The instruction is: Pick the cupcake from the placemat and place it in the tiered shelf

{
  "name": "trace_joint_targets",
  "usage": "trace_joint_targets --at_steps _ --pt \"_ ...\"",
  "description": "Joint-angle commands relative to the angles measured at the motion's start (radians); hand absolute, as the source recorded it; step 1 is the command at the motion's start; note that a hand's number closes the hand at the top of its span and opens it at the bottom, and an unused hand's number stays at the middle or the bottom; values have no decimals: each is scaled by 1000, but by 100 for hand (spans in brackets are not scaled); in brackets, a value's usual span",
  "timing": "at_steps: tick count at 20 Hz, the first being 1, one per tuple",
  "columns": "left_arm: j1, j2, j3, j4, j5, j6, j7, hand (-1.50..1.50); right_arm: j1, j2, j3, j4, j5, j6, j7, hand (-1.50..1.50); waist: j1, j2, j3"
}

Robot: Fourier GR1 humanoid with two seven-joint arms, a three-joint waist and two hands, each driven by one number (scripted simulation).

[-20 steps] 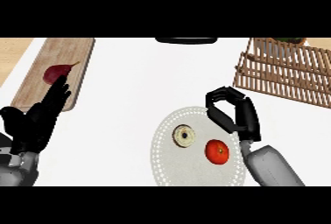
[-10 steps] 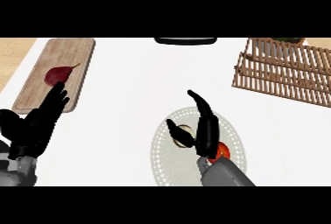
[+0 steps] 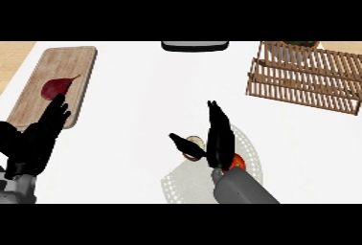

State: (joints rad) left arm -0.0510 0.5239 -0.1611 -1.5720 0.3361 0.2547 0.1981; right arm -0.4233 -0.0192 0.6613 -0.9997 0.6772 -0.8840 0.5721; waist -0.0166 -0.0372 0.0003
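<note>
Hovering my right hand [image 3: 218, 136], fingers straight and thumb spread, over the cupcake [image 3: 195, 143] on the placemat [image 3: 249, 143], I judge it light, soft, crushable, best pinched low at its sides.

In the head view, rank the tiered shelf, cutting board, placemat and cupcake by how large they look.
1. Tiered shelf: largest.
2. Cutting board: clearly smaller than the shelf.
3. Placemat: partly hidden by the right hand, so its place against the board is unsure.
4. Cupcake: smallest, only partly visible.

R hand [image 3: 220, 139] fingers straight, thumb out, L hand [image 3: 39, 139] open, resting at left edge
</note>
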Motion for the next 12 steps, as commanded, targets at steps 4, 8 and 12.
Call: trace_joint_targets --at_steps 4,8,12 --pt "58 18 11 32 -9 -8 -15 0 -70 19 99 122 120 372 332 -150 26 13 -17" --pt "57 -7 0 70 -15 -10 -40 0 -180 19 146 69 122 590 536 -150 27 22 -12" --pt "45 -9 -12 43 -29 3 -11 0 -267 19 181 -18 96 812 706 -150 22 20 -6"
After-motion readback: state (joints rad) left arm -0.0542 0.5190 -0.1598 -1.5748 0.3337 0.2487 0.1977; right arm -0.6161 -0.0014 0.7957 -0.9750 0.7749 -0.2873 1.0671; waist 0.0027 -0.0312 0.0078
